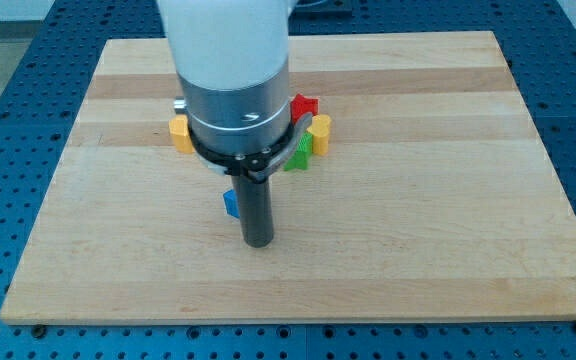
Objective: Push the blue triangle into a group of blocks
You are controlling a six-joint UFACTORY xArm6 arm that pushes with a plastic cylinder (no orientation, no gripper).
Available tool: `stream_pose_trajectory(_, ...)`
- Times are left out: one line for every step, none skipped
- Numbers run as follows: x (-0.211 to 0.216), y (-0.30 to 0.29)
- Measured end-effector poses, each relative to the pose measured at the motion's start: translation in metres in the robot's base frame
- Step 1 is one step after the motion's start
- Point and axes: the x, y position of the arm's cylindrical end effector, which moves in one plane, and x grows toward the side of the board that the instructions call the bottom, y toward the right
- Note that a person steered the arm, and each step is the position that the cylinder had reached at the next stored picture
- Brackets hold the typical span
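Just right of the blue block (231,203), my tip (258,243), jawless, grasping nothing.

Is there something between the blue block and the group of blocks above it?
In the camera view, my rod and the arm's body cover most of that stretch, so I cannot tell. My tip is beside the blue block, on its right.

Light wooden board (418,230). 5 blocks show, all near centre toward top edge: yellow block (178,131), red block (304,105), yellow cylinder (319,133), green block (299,155), blue block (231,203) nearer bottom edge; shapes partly hidden.
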Motion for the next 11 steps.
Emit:
stream_pose_trajectory(-0.015,-0.004)
stream_pose_trajectory(-0.034,-0.004)
stream_pose_trajectory(-0.039,-0.022)
stream_pose_trajectory(-0.045,-0.036)
stream_pose_trajectory(-0.059,-0.013)
stream_pose_trajectory(-0.059,0.019)
stream_pose_trajectory(-0.059,0.021)
stream_pose_trajectory(-0.062,0.006)
stream_pose_trajectory(-0.074,0.003)
stream_pose_trajectory(-0.083,0.003)
stream_pose_trajectory(-0.094,0.003)
